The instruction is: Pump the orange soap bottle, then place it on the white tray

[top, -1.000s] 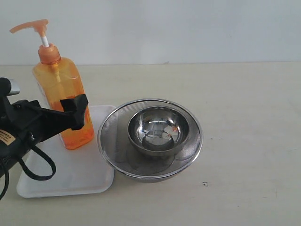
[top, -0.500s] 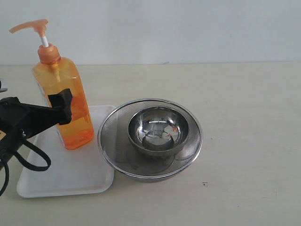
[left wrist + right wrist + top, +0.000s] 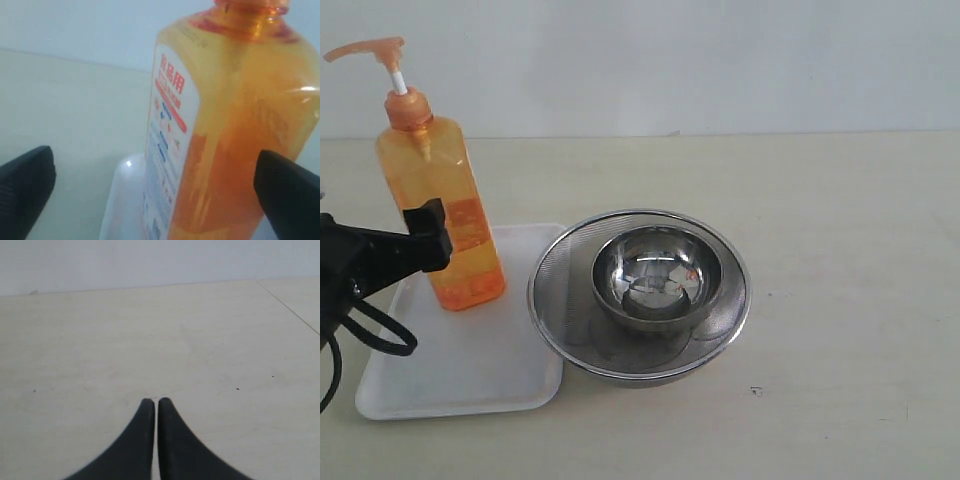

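Observation:
The orange soap bottle [image 3: 440, 215] stands upright on the back part of the white tray [image 3: 460, 370], pump head [image 3: 365, 48] pointing left. My left gripper [image 3: 428, 238] is at the bottle's mid-height from the left, one black finger [image 3: 425, 235] in front of its lower body. In the left wrist view the left gripper [image 3: 157, 195] is open wide with the bottle [image 3: 225, 125] between the fingers, close to one fingertip [image 3: 290, 192]; whether it touches is unclear. The tray [image 3: 125, 200] shows below. My right gripper [image 3: 156, 401] is shut, empty, over bare table and outside the exterior view.
A round steel mesh strainer [image 3: 720, 320] sits against the tray's right edge, with a smaller shiny steel bowl [image 3: 655, 275] inside it. Pale tabletop [image 3: 850, 250] stretches to the right and behind, ending at a white wall.
My left arm has drawn back to the left. The bottle has shifted left and a little farther back on the tray along with it.

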Motion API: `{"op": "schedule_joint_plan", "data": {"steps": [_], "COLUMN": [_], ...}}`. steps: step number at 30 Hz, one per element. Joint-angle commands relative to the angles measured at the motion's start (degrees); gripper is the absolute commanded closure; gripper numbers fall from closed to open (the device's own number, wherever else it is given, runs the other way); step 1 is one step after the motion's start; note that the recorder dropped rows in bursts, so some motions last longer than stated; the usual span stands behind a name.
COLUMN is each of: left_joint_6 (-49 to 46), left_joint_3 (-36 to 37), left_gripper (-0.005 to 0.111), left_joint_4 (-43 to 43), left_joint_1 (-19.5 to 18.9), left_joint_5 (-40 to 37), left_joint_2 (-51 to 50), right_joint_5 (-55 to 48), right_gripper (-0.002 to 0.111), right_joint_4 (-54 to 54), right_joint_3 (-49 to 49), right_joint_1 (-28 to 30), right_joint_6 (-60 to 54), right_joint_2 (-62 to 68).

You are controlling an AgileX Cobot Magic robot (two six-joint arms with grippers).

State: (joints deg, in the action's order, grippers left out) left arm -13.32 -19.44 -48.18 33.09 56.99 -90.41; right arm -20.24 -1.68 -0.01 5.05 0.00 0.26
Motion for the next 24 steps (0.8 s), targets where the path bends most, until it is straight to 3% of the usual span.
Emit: {"op": "schedule_joint_plan", "data": {"steps": [1, 5, 7, 11, 13, 19, 24], "left_joint_6": [-2.36, -4.93, -4.69, 0.3, 5.1, 6.67, 8.24], "left_joint_3": [-0.19, -0.19, -0.19, -0.19, -0.19, -0.19, -0.19], "left_gripper": [-0.003, -0.003, -0.003, -0.003, -0.003, -0.003, -0.003], "left_joint_4": [-5.63, -6.97, -3.74, 14.62, 19.5, 19.46, 18.3], "left_joint_1": [0.13, 0.13, 0.13, 0.13, 0.13, 0.13, 0.13], "left_joint_5": [1.84, 2.59, 1.33, -5.68, -5.81, 0.27, 0.06], "left_joint_2": [-0.22, -0.22, 0.14, 0.94, 0.94, 0.94, 0.94], "right_joint_5": [0.58, 0.18, 0.18, 0.18, 0.18, 0.18, 0.18], "right_gripper": [0.108, 0.108, 0.108, 0.108, 0.108, 0.108, 0.108], "right_joint_4": [0.14, 0.14, 0.14, 0.14, 0.14, 0.14, 0.14], "right_joint_3": [0.01, 0.01, 0.01, 0.01, 0.01, 0.01, 0.01], "right_joint_1": [0.14, 0.14, 0.14, 0.14, 0.14, 0.14, 0.14], "right_joint_6": [-0.4, -0.39, -0.39, -0.39, -0.39, -0.39, -0.39], "right_joint_2": [-0.26, -0.26, -0.26, -0.26, -0.26, -0.26, -0.26]}}
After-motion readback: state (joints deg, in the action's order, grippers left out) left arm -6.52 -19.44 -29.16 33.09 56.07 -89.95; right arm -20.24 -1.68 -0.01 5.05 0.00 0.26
